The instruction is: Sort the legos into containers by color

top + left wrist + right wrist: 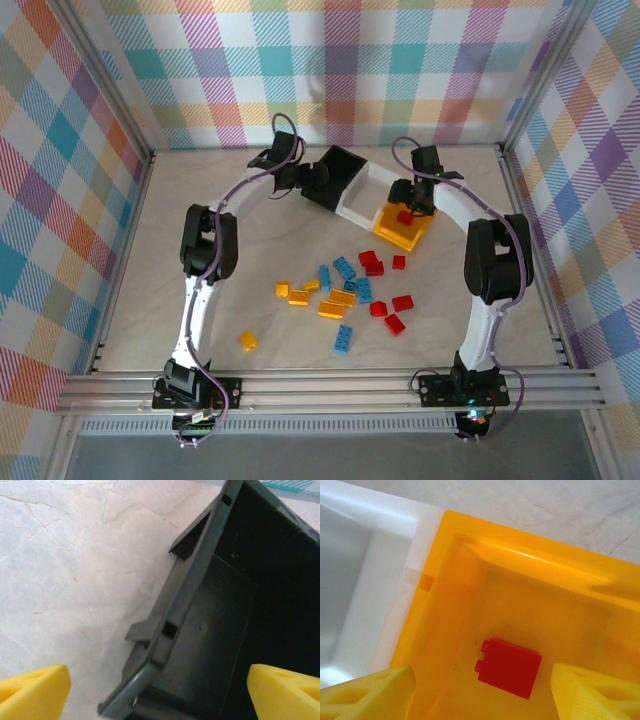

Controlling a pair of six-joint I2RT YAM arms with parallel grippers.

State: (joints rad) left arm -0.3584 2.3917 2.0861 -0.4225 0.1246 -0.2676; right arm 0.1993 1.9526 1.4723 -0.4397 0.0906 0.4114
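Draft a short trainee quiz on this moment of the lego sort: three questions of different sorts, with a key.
1. True or false: the red brick lies in the white bin.
2. The left hand is: A shut on a blue brick; B open above a wall of the black bin; C resting flat on the table.
3. Fill in: the right hand stands open and empty above the ___ bin.
Key: 1 false, it lies in the yellow bin; 2 B; 3 yellow.
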